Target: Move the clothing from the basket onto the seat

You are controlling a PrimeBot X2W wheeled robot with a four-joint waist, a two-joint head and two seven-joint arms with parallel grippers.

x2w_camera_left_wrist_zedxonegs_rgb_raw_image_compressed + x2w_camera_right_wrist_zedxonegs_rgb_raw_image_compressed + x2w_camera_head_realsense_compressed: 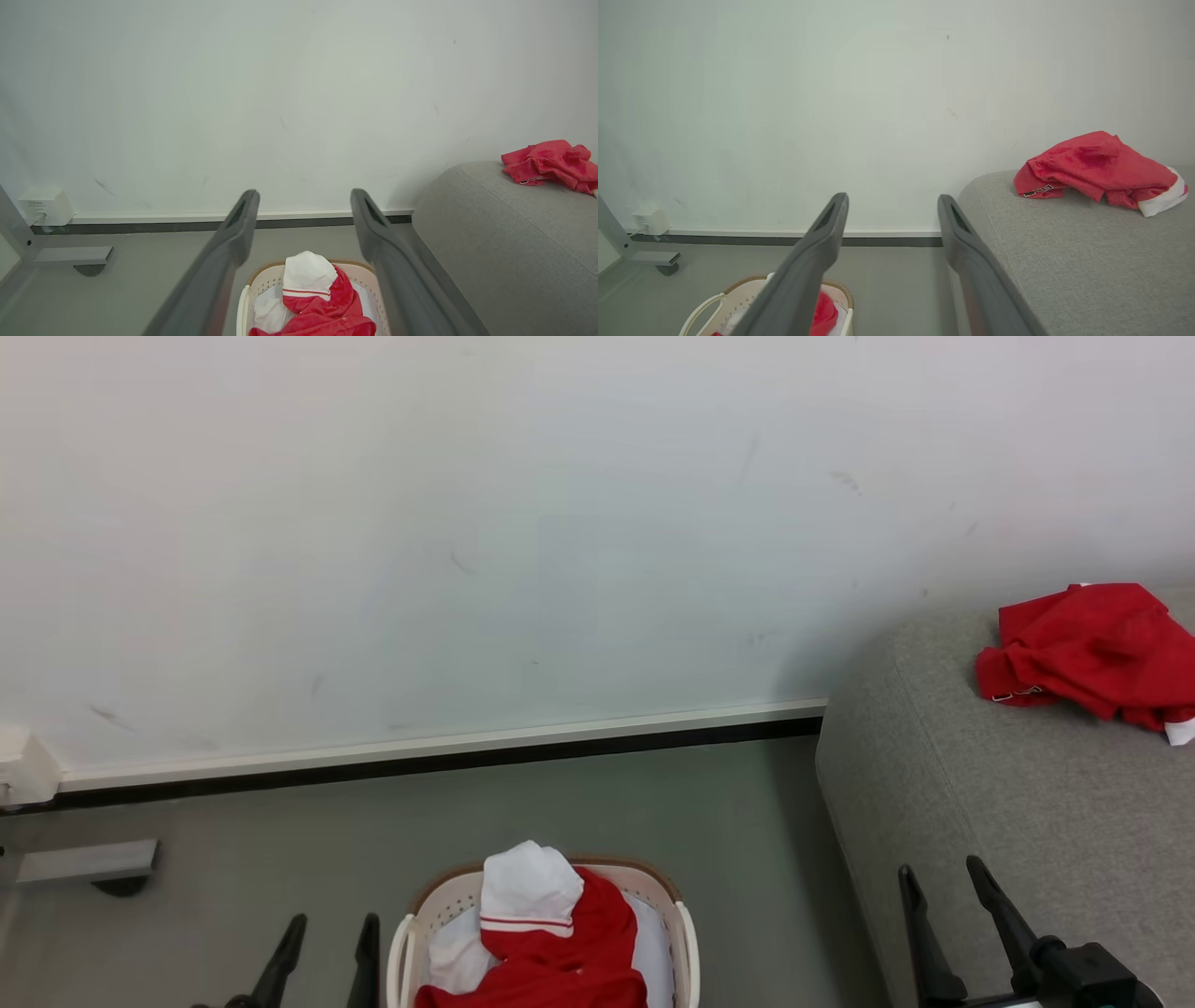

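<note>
clothing (560,952) in basket (443,882) — likely soft, light, limp | pinch raised white fold | left gripper (333,922), right gripper (938,868): fingers (277,959) released, empty

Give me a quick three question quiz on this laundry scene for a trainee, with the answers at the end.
1. True or false: the oval cream-white plastic basket stands on top of the grey fabric sofa.
2. What lies in the basket? A. a red-and-white fabric garment with striped trim; B. folded blue towels; C. a pair of black shoes.
3. Fill in: the left gripper and right gripper both have their fingers ____.
Key: 1 false; 2 A; 3 open.
</note>
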